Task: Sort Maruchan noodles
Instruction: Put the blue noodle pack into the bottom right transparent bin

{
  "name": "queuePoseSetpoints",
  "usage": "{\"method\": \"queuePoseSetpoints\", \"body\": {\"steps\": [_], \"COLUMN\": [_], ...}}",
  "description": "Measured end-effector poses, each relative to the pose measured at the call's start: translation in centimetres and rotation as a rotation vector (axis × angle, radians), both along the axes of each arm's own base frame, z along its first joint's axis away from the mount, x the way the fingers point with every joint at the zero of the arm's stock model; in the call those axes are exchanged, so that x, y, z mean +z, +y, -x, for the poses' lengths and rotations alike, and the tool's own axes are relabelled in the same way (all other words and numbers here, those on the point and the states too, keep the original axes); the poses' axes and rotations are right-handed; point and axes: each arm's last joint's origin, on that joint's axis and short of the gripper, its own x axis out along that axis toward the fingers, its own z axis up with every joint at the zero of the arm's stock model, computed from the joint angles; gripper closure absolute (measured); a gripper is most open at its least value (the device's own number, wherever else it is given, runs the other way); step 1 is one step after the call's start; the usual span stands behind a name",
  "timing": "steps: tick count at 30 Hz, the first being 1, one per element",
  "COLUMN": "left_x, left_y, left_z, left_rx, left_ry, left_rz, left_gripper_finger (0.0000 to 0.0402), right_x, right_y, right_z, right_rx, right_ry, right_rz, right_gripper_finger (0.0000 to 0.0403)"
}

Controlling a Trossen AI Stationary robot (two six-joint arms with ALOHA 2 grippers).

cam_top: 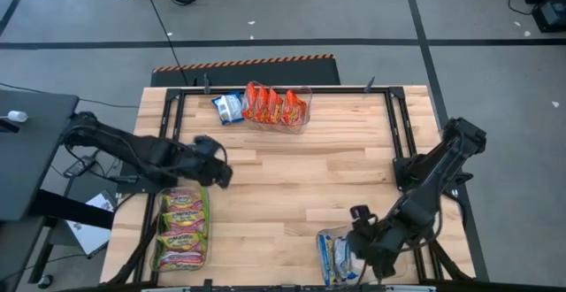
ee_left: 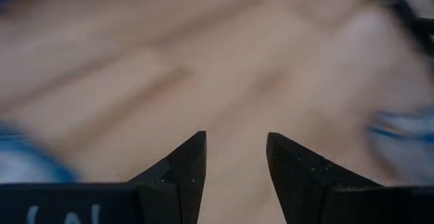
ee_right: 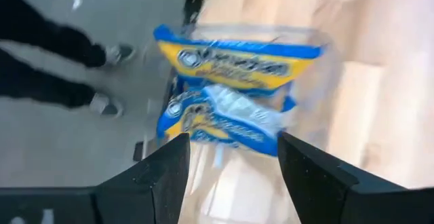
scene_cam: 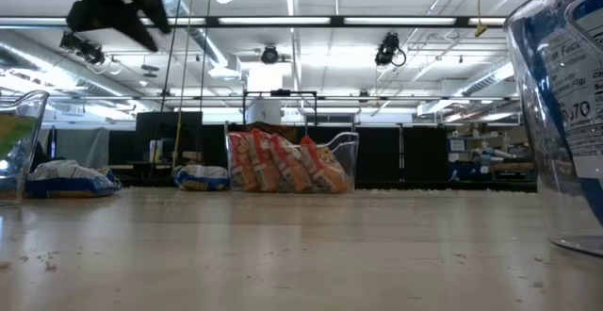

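Noodles [cam_top: 276, 106] stand upright in a row across the far bin [cam_top: 305, 119].

four red-orange packets [cam_top: 275, 106] are counted in the far clear bin [cam_top: 305, 119], and one blue packet [cam_top: 229, 107] lies beside it. four green-pink-yellow packets [cam_top: 182, 227] are counted in the left bin [cam_top: 206, 239]. two blue packets [ee_right: 230, 88] are seen in the right bin [ee_right: 319, 54].

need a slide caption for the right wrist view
Right hand, open, hangs over a clear bin of blue-and-yellow noodle packets at the table edge.
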Motion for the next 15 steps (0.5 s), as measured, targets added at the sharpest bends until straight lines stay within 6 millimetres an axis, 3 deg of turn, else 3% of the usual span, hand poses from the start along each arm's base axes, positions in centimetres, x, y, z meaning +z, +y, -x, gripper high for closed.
{"method": "queuePoseSetpoints", "body": {"steps": [5,8,11,15], "left_x": [0.3,-0.2,-1.8,-5.1], "left_y": [3.2,5.6,8.3,12.1], "left_z": [1.9,2.7,3.0,2.3], "left_rx": [0.158,0.349,0.496,0.511], "left_ry": [0.148,0.231,0.271,0.133], "left_rz": [-0.097,-0.040,0.044,0.172], "left_gripper_finger": [0.0241,0.0241,0.0241,0.0233], "right_x": [2.0,2.9,3.6,4.1], "right_y": [-1.6,-2.8,-4.1,-5.2], "right_z": [0.5,0.2,-0.4,-1.1], "right_rx": [-0.118,-0.254,-0.384,-0.464], "right_ry": [-0.130,-0.205,-0.264,-0.300], "right_rz": [0.036,0.044,0.036,0.011], "right_gripper_finger": [0.0176,0.0174,0.0169,0.0155]}}
